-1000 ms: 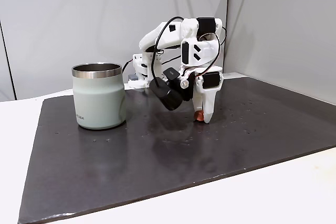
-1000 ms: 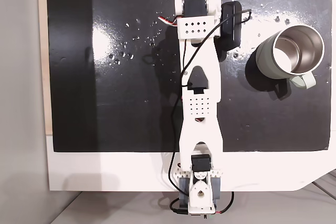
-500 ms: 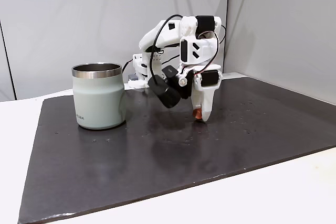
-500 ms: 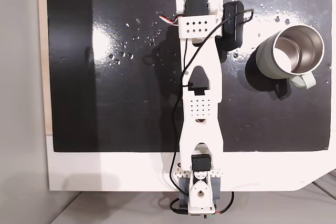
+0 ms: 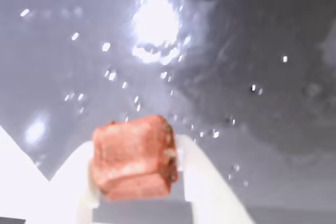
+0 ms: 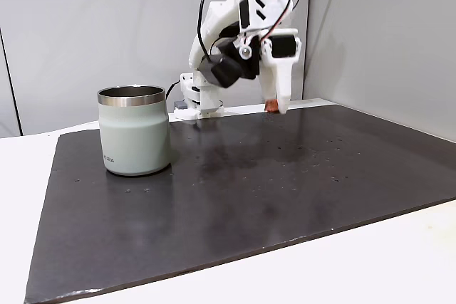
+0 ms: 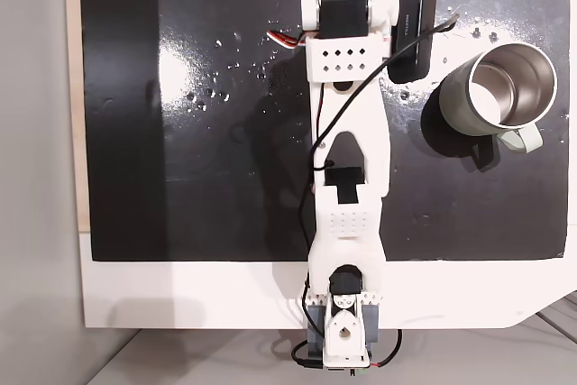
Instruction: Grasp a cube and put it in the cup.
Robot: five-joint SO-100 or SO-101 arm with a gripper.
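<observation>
The small reddish-brown cube [image 5: 135, 157] sits pinched between my white fingers [image 5: 202, 182] in the wrist view, with the dark mat far below it. In a fixed view from the side, my gripper [image 6: 273, 107] hangs well above the mat, pointing down, shut on the cube [image 6: 271, 107]. The pale sage-green cup [image 6: 135, 130] with a steel rim stands upright on the mat to the left of the gripper there. From above, the cup [image 7: 502, 87] shows its steel inside, to the right of my wrist, whose white housing hides the gripper and the cube.
A black mat [image 6: 249, 190] covers most of the white table [image 6: 370, 268]. Grey wall panels stand behind it. My arm's base [image 7: 340, 331] is clamped at the table's near edge in the fixed view from above. The mat carries small bright specks.
My gripper has risen from the mat, carrying the cube up with it. The arm has lifted and tilted back. The cup has not moved.
</observation>
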